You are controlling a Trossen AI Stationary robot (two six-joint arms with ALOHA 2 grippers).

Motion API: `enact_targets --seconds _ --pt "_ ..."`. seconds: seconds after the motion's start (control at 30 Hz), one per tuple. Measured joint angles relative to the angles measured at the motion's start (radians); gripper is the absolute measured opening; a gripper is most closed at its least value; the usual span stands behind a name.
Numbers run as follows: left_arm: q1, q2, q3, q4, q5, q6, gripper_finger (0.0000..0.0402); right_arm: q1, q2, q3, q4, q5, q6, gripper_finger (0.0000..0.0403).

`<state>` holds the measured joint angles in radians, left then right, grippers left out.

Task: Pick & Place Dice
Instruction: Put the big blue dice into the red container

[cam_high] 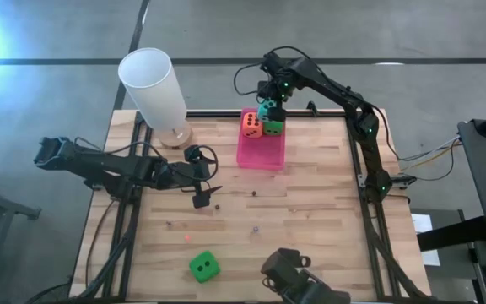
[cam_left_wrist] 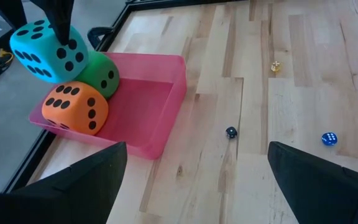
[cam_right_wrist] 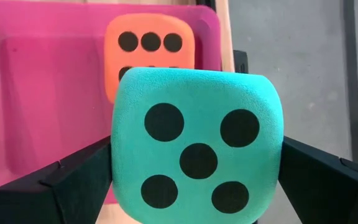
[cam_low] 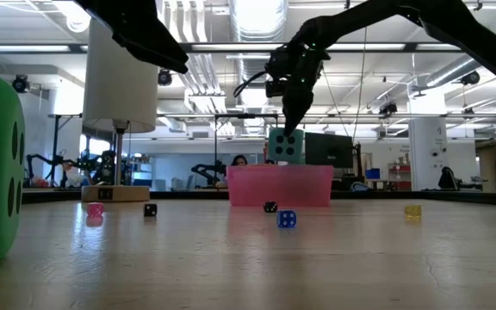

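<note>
Right gripper over pink tray, jaws bracketing teal die; left jaws apart

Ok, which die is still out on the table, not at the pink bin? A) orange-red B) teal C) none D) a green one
D: one green die sits alone near the table's front edge, while the teal die, orange-red die and other green die are at the pink bin.

R gripper far back, jaws wide; L gripper mid-table, jaws wide.
</note>
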<state>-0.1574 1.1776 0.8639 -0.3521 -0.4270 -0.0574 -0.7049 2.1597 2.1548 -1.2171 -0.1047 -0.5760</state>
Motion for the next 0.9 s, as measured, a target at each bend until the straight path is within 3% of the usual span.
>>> enact_targets --seconds 0.9 --pt "0.0 0.0 0.0 0.004 0.0 0.008 0.039 0.0 -0.044 0.0 -0.078 -0.007 -0.021 0.04"
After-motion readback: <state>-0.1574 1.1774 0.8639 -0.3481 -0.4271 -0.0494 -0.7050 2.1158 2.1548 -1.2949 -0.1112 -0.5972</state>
